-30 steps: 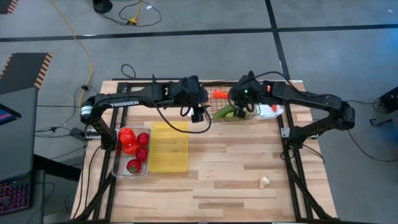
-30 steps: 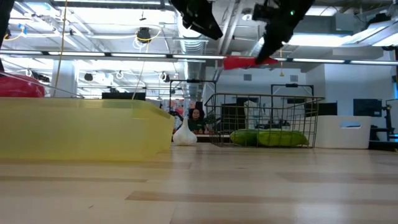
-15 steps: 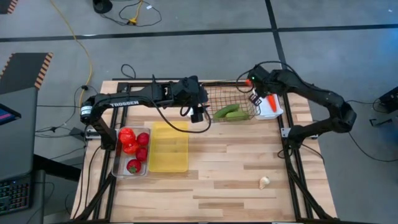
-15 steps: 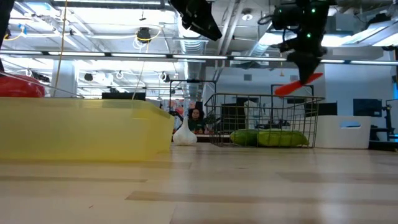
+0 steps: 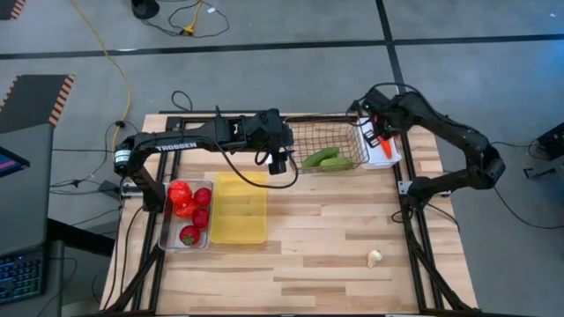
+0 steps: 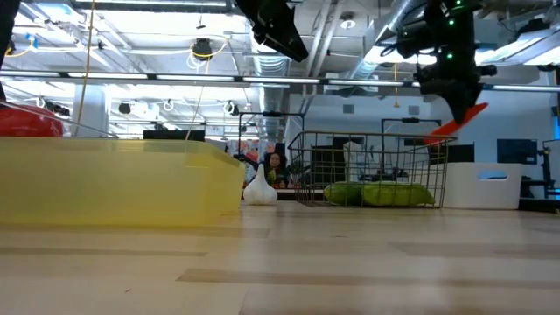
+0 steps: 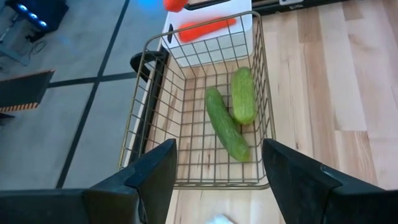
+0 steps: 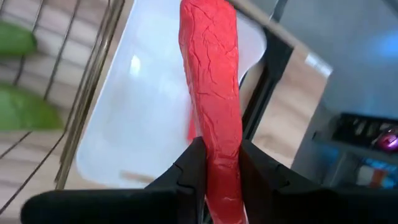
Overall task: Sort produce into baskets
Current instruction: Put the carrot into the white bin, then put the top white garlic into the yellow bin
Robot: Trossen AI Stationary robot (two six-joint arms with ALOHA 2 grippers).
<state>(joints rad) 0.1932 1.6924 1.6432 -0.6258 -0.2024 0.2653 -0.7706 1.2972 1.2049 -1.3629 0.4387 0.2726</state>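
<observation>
- Closed on a long orange-red toy carrot, my right gripper pinches it near one end; my left gripper hangs spread beside the dark wire mesh basket.
- Change: within the last second I have carried the carrot from over the wire basket across to above the white plastic tray. Release appears to be next.
- Condition: carrot surface wrinkled, hanging tilted in the low view, clear of the tray.
- Two green toy cucumbers lie in the wire basket.
</observation>
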